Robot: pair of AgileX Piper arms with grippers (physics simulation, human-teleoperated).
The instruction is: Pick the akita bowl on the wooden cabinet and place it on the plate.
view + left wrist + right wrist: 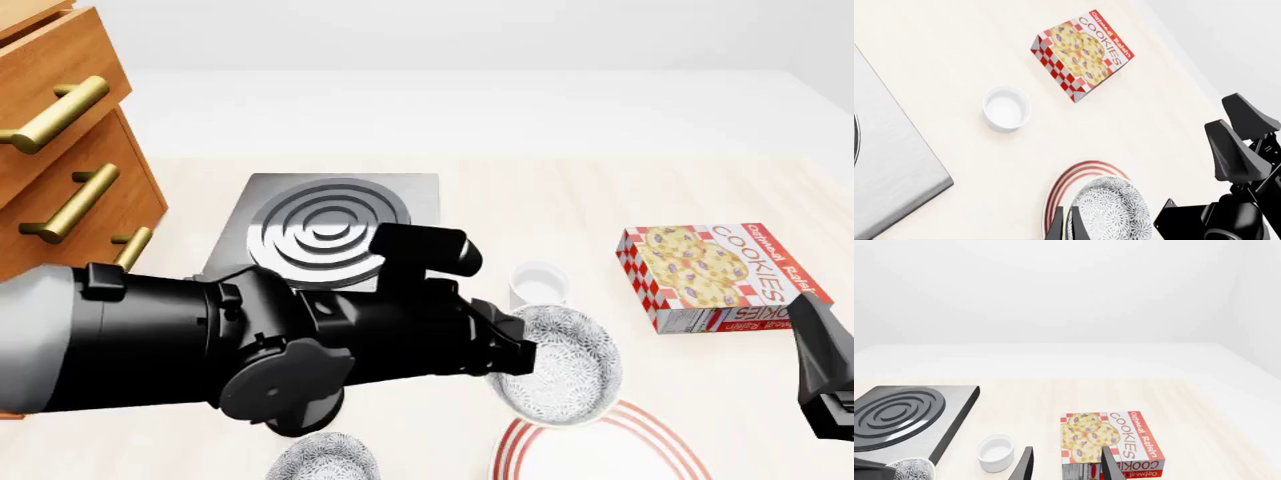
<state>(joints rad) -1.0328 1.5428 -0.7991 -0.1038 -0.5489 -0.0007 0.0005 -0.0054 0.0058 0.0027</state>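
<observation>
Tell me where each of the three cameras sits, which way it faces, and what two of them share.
Front view: fixed above and behind the arms, facing forward and down the table; the left arm fills the foreground, its left gripper holding the akita bowl over the plate.
Left wrist view: behind the left gripper, looking down at bowl, plate and white cup; the right arm shows too.
Right wrist view: behind the right gripper, facing forward across the table; only its fingers show.
All three share the cookie box.

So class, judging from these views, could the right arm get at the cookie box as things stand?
Probably yes. The right gripper hangs open just short of the cookie box, with nothing between them; the left gripper is busy with the akita bowl.
</observation>
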